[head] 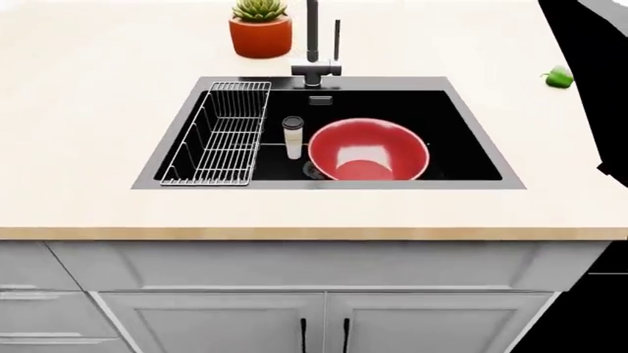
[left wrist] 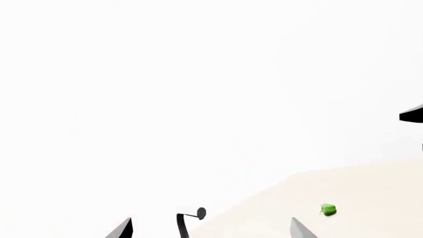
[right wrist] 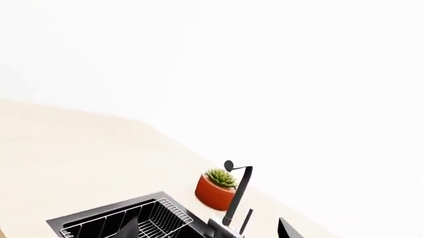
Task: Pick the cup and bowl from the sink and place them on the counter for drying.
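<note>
Left hand (left wrist: pixel 210 229): only two dark fingertips (left wrist: pixel 121 229) showing at the frame edge of its wrist view, set well apart, nothing between them, touching nothing. Beyond it, the curved black faucet (left wrist: pixel 187 221), and farther off on the pale surface (left wrist: pixel 370 193) a small green pepper-like object (left wrist: pixel 328 209).

Right hand (right wrist: pixel 209 229): likewise two dark fingertips (right wrist: pixel 288 229) barely in view, spread wide, empty. Ahead of it, the wire rack (right wrist: pixel 153 221) at the sink's (right wrist: pixel 79 221) end, the gooseneck faucet, and the orange-red pot with a succulent (right wrist: pixel 216 189) just behind.

From the head view, neither hand visible; only a dark arm section (head: pixel 589 66) at the right edge. Red bowl (head: pixel 368 150) sitting upright in the black sink, right of centre. Slim off-white cup (head: pixel 293 137) with a dark lid standing just beside the bowl's left rim, between bowl and wire rack; whether touching, cannot tell. Counter surface bare all around the basin except for the succulent pot and the green object at far right.
</note>
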Motion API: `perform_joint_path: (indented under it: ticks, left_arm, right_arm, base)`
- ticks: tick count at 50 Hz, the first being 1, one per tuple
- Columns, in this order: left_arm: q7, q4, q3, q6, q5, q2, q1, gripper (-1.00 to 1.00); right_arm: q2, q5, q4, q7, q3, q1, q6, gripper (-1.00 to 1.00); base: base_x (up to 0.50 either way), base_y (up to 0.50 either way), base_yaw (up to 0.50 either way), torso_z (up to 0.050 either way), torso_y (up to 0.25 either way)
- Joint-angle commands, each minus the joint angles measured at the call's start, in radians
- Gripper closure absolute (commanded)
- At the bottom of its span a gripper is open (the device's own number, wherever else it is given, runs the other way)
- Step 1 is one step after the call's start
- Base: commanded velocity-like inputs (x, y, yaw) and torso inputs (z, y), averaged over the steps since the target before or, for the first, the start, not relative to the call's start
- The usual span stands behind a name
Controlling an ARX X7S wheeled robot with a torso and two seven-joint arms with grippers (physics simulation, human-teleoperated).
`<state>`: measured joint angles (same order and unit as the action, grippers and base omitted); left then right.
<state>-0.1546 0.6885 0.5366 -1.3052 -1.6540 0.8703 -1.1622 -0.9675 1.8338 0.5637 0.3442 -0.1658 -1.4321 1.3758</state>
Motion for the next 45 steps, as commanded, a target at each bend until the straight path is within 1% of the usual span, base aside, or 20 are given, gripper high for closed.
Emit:
perform_joint_path:
  ticks: [1,23,45]
  left_arm:
    - [0.002,0.003,0.005,0.012,0.002,0.002,0.012,-1.00]
    - [0.004,0.007,0.011,0.032,-0.004,0.013,0.024,-1.00]
    - [0.007,0.005,-0.015,0.051,0.008,0.018,0.014,-1.00]
  right_arm:
    - [0.001,-0.003,0.015,-0.018,0.002,0.008,-0.010,-1.00]
    - [-0.010,-0.001,0.025,-0.029,0.010,0.019,-0.030,-1.00]
    - [-0.016,-0.015,0.033,-0.044,0.024,0.024,-0.041,-1.00]
  base:
    - [0.25,0.48,0.00,0.000,0.000]
    - [0.27,0.45,0.00,0.000,0.000]
    - [0.29,0.49,0.00,0.000,0.001]
